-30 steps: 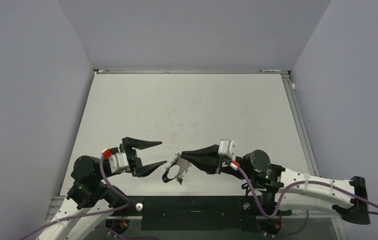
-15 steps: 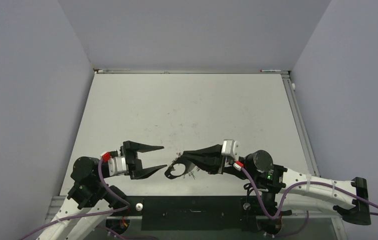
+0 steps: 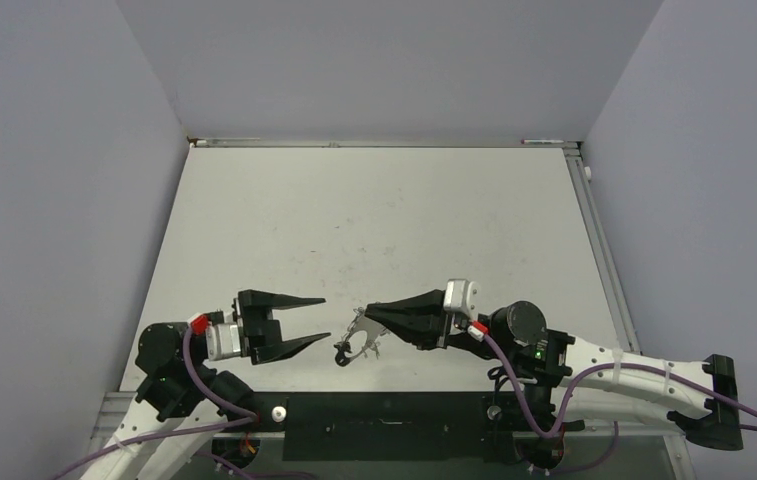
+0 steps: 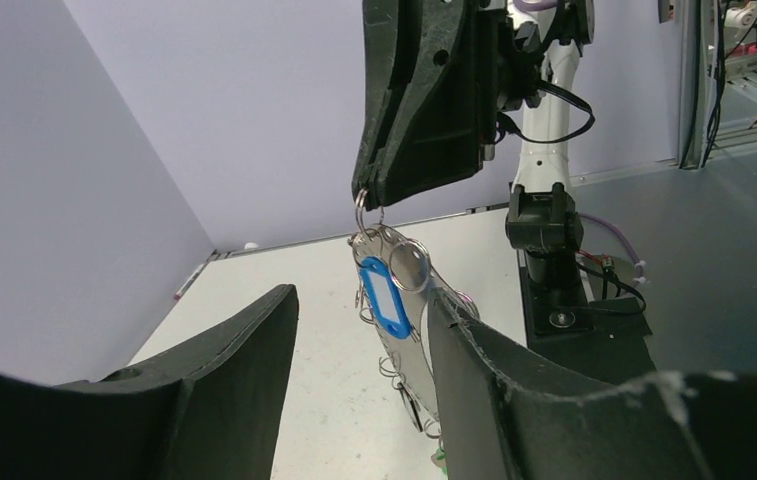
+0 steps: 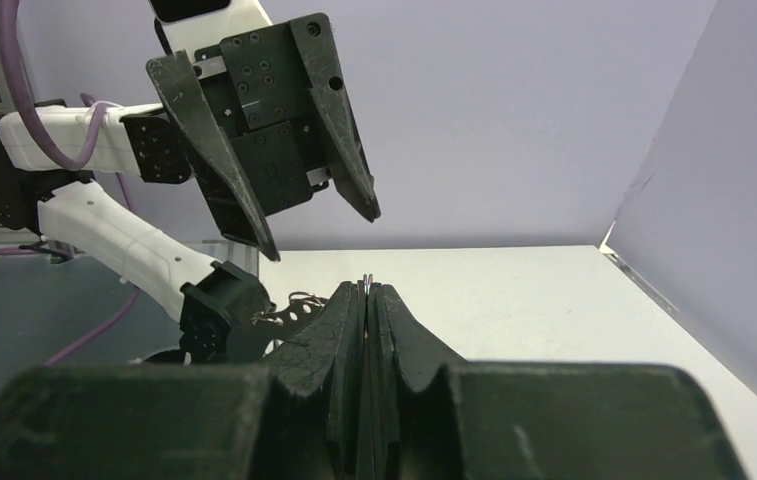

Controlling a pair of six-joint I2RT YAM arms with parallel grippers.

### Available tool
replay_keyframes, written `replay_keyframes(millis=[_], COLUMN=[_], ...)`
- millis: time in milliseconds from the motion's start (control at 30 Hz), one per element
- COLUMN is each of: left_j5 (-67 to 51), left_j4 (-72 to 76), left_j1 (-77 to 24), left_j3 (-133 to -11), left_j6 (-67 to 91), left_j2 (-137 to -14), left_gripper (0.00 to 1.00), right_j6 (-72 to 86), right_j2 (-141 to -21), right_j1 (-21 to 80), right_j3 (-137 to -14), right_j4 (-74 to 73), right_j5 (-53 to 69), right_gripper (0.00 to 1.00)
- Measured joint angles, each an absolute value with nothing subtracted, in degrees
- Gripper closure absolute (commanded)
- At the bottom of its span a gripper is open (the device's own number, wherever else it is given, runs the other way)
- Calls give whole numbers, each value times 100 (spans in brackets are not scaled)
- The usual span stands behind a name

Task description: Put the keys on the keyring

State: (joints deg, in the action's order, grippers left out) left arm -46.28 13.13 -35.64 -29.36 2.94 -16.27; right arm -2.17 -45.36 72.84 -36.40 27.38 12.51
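The light, springy, loosely dangling keyring [image 3: 359, 335], hung over the tabletop [image 3: 374, 220] from the right end effector [image 3: 367, 313] clamped on its top wire, is probably best steadied low down by the part-open left end effector [image 3: 326, 319].

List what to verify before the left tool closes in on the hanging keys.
1. Right tool shut on keyring: ok, wire pinched at its tips.
2. Left tool open: ok.
3. Tools apart: ok, a gap shows from above.
4. Blue key ahead of the left tool: ok, it hangs between the fingers in the left wrist view.
5. Green key on the keyring: cannot tell, only a green speck at the picture's bottom edge.
6. Keyring clear of the table: ok, it hangs well above it.
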Motion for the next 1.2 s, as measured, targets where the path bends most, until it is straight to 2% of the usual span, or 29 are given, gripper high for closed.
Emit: replay_keyframes(millis=[233, 767, 1200], left_j5=[-4324, -3887, -4976], left_j4=[1361, 1356, 2141], left_j1=[-3415, -3358, -3354], left_j3=[-2926, -2877, -2779], left_j6=[336, 263, 919], left_j2=[-1566, -1275, -2029], left_gripper=[45, 49, 57], right_j6=[-224, -228, -178], right_j2=[-4508, -4556, -4670], right_j1=[7284, 7284, 7284], right_j3=[-3518, -3518, -3535], right_j4=[2698, 2635, 2580], right_j5=[1249, 1251, 1363], right_gripper=[95, 95, 95])
